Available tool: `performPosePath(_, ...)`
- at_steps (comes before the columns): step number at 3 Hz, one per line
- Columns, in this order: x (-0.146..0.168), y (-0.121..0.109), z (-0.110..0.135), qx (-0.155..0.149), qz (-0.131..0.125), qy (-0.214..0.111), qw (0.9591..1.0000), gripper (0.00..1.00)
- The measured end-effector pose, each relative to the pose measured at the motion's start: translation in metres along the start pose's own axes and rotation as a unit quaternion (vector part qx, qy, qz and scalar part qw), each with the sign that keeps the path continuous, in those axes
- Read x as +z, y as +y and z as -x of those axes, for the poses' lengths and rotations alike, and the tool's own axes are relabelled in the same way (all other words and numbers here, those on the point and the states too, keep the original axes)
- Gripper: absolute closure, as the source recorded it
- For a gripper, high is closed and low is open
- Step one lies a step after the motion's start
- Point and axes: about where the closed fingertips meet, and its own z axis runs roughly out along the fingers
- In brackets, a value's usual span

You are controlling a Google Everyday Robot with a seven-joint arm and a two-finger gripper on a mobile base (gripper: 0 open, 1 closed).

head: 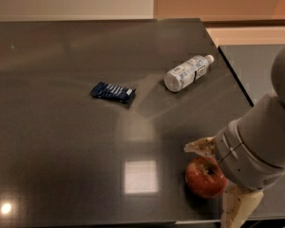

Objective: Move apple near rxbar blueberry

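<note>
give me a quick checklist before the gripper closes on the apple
1. The gripper is open, one finger either side of the round red apple: ok.
2. Apple grasped: not ok, not yet closed.
3. The dark blue flat snack bar is in view, up and left of the apple: ok.
4. Path from apple to bar: ok, nothing lies between them on the dark table.
5. The clear plastic bottle is off that path: ok.
6. Finger depth on the apple: cannot tell.

1. Dark glossy table (61, 141) carries three items.
2. rxbar blueberry (112, 91) lies flat mid-table; clear plastic bottle (186, 73) lies on its side to the right, apart.
3. apple (205, 177) sits near the front edge; gripper (209, 185) straddles it, fingers spread.
</note>
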Motion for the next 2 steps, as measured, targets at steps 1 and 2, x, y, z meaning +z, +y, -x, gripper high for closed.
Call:
performPosePath(1,0.0014,-0.0023,-0.0015,0.001,0.003,-0.004,1.0000,0.41)
performPosePath(2,-0.0061,-0.0056,-0.0016,0.004,-0.001,-0.007,1.0000,0.64)
